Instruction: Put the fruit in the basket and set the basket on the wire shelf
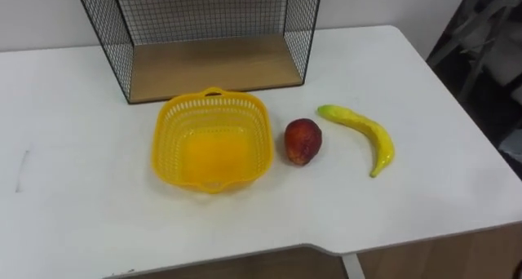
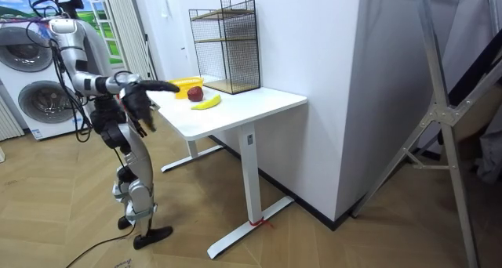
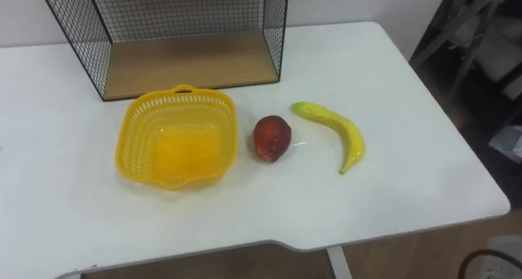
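The round red fruit (image 1: 303,141) and long yellow banana (image 1: 363,135) lie near the empty yellow plastic basket (image 1: 167,140). Our right hand (image 2: 138,105) reaches out with fingers spread. We should close them gently round the red fruit first.

At the back of the table (image 1: 65,205): wire shelf (image 1: 212,63). Just before it, close to its front edge: basket (image 1: 157,152). Just right of the basket, not touching: round fruit (image 1: 303,140). Further right, near but apart, lying on the table: banana (image 1: 363,130).
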Controlling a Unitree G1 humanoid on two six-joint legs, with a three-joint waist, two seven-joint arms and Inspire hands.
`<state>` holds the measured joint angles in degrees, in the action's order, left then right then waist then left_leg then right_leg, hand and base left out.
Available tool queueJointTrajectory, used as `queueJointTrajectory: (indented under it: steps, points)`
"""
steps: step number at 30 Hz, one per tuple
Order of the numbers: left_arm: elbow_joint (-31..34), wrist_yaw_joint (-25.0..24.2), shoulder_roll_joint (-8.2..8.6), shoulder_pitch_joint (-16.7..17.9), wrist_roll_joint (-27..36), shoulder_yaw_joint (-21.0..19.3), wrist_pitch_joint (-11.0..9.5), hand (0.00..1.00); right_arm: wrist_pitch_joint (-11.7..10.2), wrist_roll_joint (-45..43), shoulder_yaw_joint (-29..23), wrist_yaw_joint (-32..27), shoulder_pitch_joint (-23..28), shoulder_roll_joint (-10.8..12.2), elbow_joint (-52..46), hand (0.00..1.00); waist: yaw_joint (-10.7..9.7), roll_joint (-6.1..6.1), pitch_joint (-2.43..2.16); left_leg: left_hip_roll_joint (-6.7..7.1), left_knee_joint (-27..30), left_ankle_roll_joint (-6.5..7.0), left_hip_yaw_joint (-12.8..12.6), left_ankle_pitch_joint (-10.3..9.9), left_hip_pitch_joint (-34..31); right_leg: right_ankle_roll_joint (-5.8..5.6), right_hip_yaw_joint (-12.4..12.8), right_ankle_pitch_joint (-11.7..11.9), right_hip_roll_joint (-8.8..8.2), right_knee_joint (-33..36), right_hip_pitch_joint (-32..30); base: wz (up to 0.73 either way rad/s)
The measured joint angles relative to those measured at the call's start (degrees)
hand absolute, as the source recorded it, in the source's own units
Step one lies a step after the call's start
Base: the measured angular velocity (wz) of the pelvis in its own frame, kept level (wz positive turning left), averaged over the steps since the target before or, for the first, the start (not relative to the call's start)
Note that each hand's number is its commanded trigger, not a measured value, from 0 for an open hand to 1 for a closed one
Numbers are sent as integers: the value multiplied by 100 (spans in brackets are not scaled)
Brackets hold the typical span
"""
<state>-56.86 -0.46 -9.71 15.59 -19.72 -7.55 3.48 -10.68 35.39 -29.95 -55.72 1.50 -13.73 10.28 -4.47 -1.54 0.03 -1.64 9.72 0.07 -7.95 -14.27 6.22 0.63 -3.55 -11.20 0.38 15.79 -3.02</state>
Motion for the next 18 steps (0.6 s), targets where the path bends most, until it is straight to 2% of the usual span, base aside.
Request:
queueJointTrajectory:
  steps: [3,6,10,11,13,18]
  points:
    - [0,0,-39,21,-2,114,13,0,4,-217,372,290,6,-4,-158,0,47,-8,1,-2,1,0,2,0,-8,0,-18,1,-5,-6,22,1]
    - [-20,-1,-42,18,-2,231,20,0,46,-475,751,835,-4,-4,-172,0,52,-32,15,-7,0,0,11,0,35,2,-64,8,-17,-2,95,6]
    - [-60,-5,-66,-22,-18,395,28,0,235,-592,1239,1732,-10,-8,-140,0,98,-65,29,-30,4,0,23,0,63,23,-123,25,-18,-18,154,3]
    - [-58,-6,-66,-15,-36,409,30,0,303,-672,1331,1988,-10,-7,-136,0,119,-90,51,-36,5,-1,21,0,92,27,-128,28,-14,-19,169,0]
    - [-55,-17,-61,-4,-115,430,34,0,373,-758,1388,2357,-11,-8,-137,0,165,-125,64,-38,11,-1,19,0,106,30,-131,29,-13,-30,187,0]
    - [-48,-40,-67,22,-121,447,43,0,454,-1071,1738,3195,-14,-20,-131,0,189,-170,41,-41,61,-2,20,-1,125,15,-134,60,-10,-152,287,3]
